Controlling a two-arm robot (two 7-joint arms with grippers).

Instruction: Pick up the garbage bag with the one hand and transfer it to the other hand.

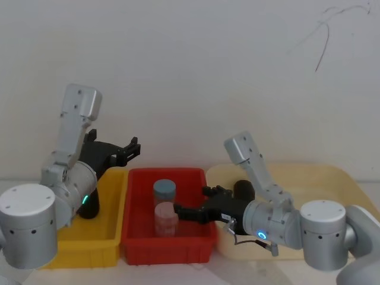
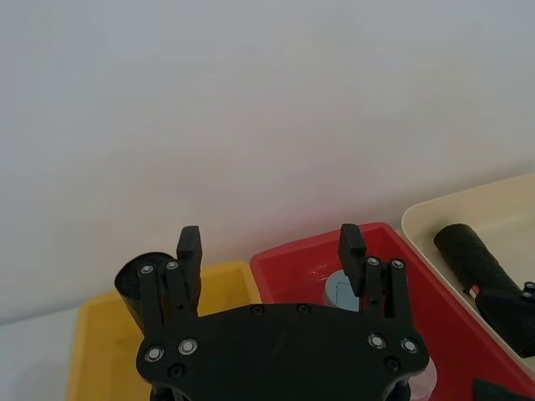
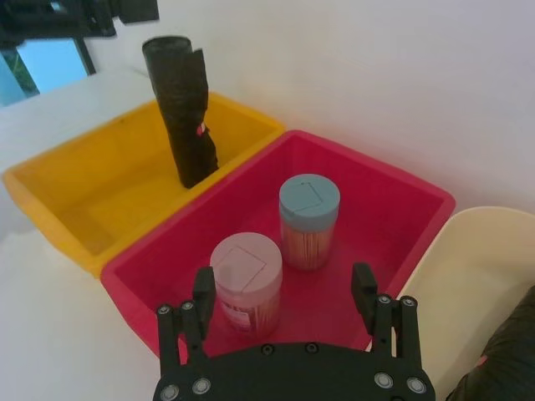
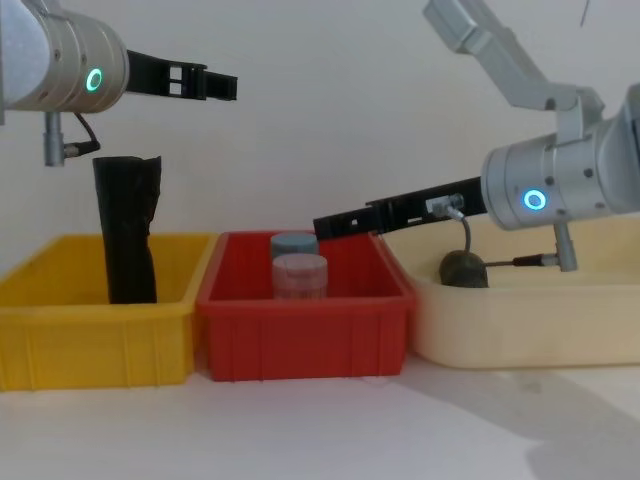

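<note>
1. The garbage bag [image 1: 243, 189], a smooth black roll, lies on its side in the cream tray [image 1: 344, 172] that sits just to the right of the red bin [image 1: 166, 249]. Nothing grips it.
2. My right gripper [image 3: 284, 280] reaches from the tray's side out over the right half of the red bin. Its jaws are spread wide and hold nothing. The bag lies back beside my wrist, not between the jaws.
3. My left gripper [image 2: 269, 236] hangs high above the left edge of the red bin. Its jaws are also wide apart and empty.
4. Inside the red bin stand two jars, close together: a blue-lidded jar [image 1: 164, 190] toward the back and a pink-lidded jar [image 1: 166, 218] in front of it.
5. Against the red bin's left side sits a yellow bin [image 1: 89, 249]. A black roll with a ragged top [image 4: 127, 230] stands upright in it, toward the back.
6. The bins and the tray rest in a row on the white counter [image 4: 300, 430].
</note>
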